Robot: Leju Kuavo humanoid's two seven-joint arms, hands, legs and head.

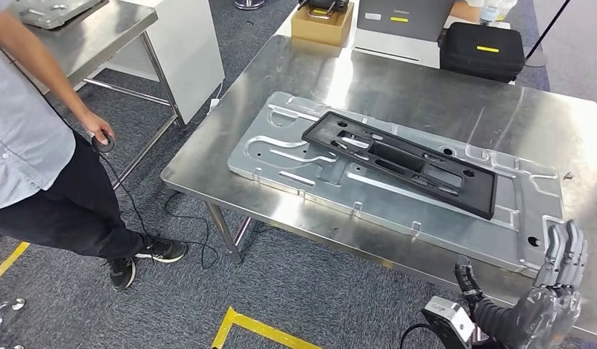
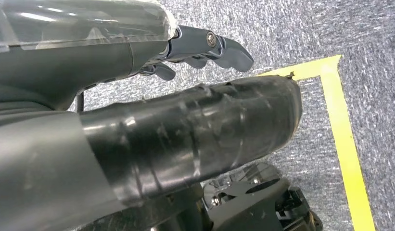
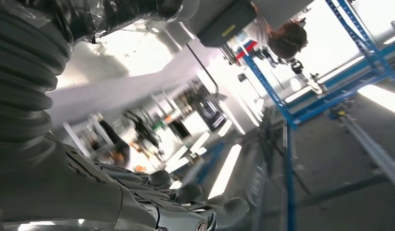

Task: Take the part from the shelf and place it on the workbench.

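Observation:
A black rectangular frame part [image 1: 401, 160] lies flat on a large silver stamped plate [image 1: 281, 156], which rests on the steel workbench [image 1: 441, 94]. My right hand [image 1: 553, 287] hovers at the bench's near right edge, just past the plate's corner, with straight spread fingers and nothing in it. The right wrist view shows its fingers [image 3: 185, 207] empty against a blurred room. My left hand [image 2: 205, 48] hangs low over grey carpet with its fingers loosely apart, holding nothing.
A person [image 1: 33, 145] stands left of the bench holding a small black device [image 1: 102, 142] on a cable. Behind them is a second steel table [image 1: 84, 36]. A cardboard box [image 1: 322, 23] and a black case [image 1: 482, 49] sit at the bench's far side. Yellow floor tape [image 1: 259, 327] lies near my feet.

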